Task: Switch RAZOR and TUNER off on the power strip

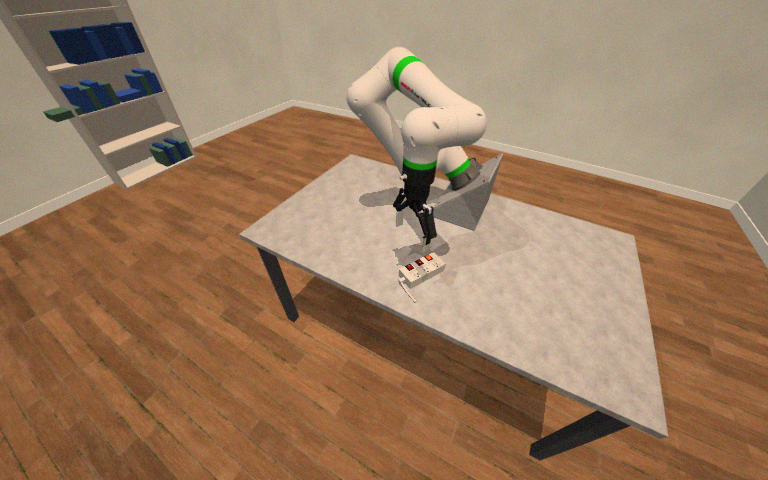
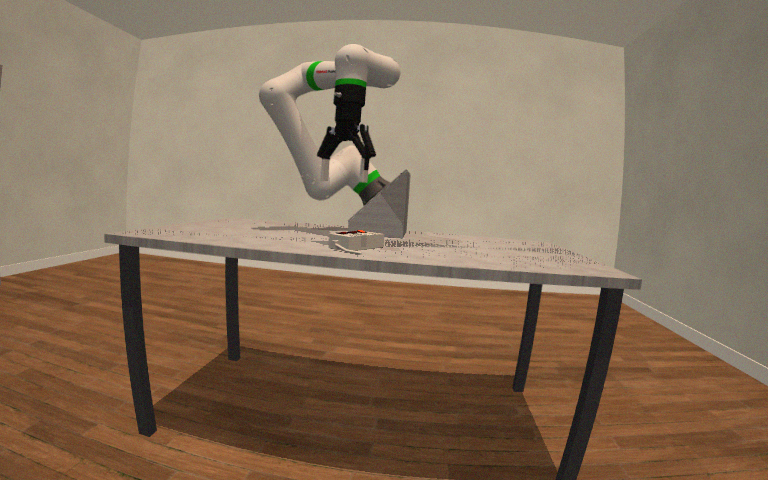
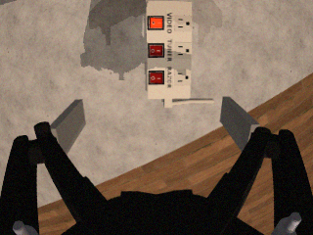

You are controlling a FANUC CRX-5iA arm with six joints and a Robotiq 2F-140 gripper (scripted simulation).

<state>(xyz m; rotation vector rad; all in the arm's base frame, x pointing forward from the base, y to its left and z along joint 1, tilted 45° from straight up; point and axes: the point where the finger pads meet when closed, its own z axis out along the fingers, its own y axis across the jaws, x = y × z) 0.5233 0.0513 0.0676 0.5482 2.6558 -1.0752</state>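
A cream power strip [image 3: 170,50] lies face up on the grey table near its front edge, with a short cord stub at one end. It has three red rocker switches in a row. The far one [image 3: 156,23] glows bright orange-red; the middle one [image 3: 156,50] and the near one [image 3: 156,77] are darker red. The labels read VIDEO, TUNER and RAZOR. The strip also shows in the top view [image 1: 421,268] and the exterior view [image 2: 355,237]. My gripper [image 3: 153,110] hangs well above the strip, fingers wide open and empty; it shows in the top view [image 1: 416,217] and the exterior view [image 2: 345,151].
The arm's grey wedge-shaped base [image 1: 467,198] stands on the table behind the strip. The table's front edge [image 3: 196,151] runs close to the strip's cord end. A bookshelf [image 1: 101,84] stands far off at the left wall.
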